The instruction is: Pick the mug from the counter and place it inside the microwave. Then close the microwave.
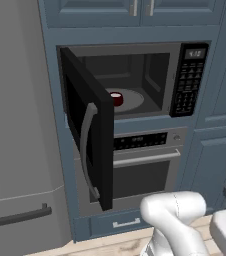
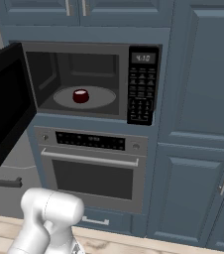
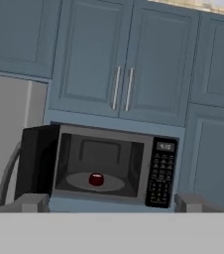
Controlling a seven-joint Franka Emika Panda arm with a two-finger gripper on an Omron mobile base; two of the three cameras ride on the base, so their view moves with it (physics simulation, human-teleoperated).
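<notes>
Hand view: the mug (image 3: 96, 179) is seen on the turntable inside the microwave (image 3: 153, 149), centre frame, door (image 3: 32, 161) swung open; the tool (image 3: 112, 202) fingers are spread apart, empty.

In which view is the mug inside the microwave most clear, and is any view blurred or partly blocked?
Right base view: mug sharp on the microwave turntable. Left base view: open door hides part of it. Hand view: soft, slightly tilted, mug small.
</notes>
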